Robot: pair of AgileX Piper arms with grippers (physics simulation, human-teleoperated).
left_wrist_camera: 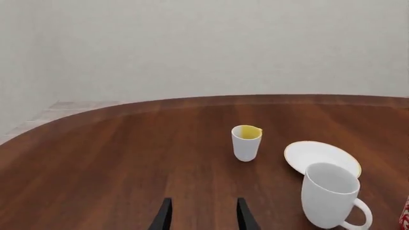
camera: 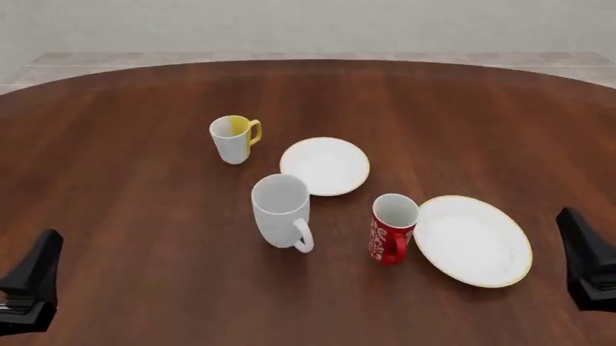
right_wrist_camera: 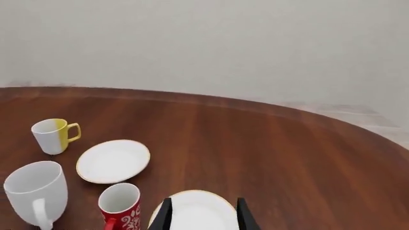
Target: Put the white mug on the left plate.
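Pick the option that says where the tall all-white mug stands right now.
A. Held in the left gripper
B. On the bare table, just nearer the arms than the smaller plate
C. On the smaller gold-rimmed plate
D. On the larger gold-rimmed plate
B: in the front view the white mug stands upright on the wood, off the left plate and on its near side, with both grippers far away at the picture's lower corners.

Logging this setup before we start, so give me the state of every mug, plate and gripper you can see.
white mug: upright, empty, on the table, beside the left plate.
left plate: flat, bare.
yellow-handled mug: upright, on the table.
red mug: upright, empty, beside the larger plate.
larger plate: flat, bare.
left gripper: open, holding nothing.
right gripper: open, holding nothing.
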